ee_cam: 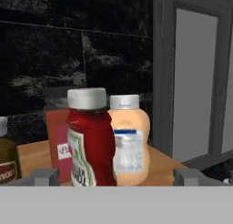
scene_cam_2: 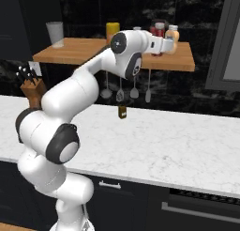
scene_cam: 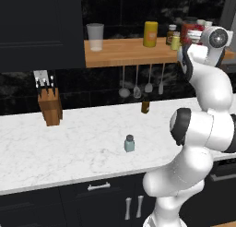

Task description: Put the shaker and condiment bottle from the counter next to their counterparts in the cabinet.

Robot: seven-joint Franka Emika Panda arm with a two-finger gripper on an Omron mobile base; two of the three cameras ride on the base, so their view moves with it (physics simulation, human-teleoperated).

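The claw [ee_cam: 116,176], jaws wide and empty in front of the squat red condiment bottle [ee_cam: 91,141] on the wooden cabinet shelf [scene_cam: 124,53], is high above the small blue-green shaker [scene_cam: 129,143] upright on the marble surface [scene_cam: 69,147], down to its left.

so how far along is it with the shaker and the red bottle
Roughly halfway. Done: the squat red condiment bottle stands on the light-brown wooden shelf beside a pale orange bottle. In hand: nothing; the claw is open in front of the red bottle. Left: the small pale blue-green shaker sits on the white marble counter.
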